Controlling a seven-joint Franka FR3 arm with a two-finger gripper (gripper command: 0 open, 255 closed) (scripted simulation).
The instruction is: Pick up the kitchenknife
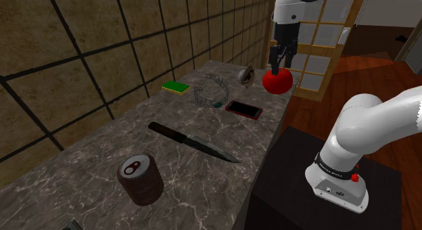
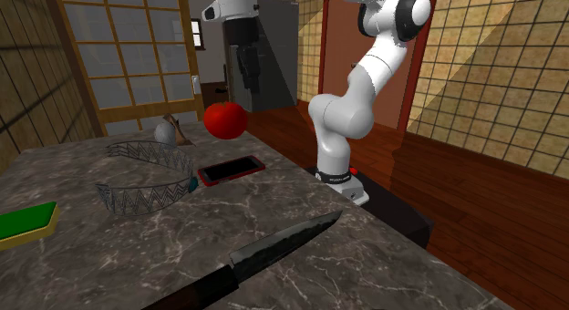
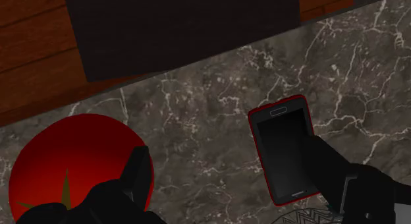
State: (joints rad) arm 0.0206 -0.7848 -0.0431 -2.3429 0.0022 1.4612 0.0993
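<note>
1. White links of the arm rise from the base on the dark stand (image 1: 284, 195), arch overhead and end above the far end of the marble counter (image 1: 88, 168), with the hand pointing straight down
2. The black gripper (image 1: 281, 65) hangs above the counter, clear of it and holding nothing; in the wrist view its fingers (image 3: 136, 168) stand wide apart, one over the red tomato (image 3: 66, 165), the other over the red-cased phone (image 3: 283, 150)
3. The kitchen knife (image 1: 193, 142) lies flat on the middle of the counter, well apart from the gripper, between the phone and a brown can (image 1: 140, 178); its black handle points toward the tiled wall (image 1: 67, 53), its blade tip toward the stand-side edge
</note>
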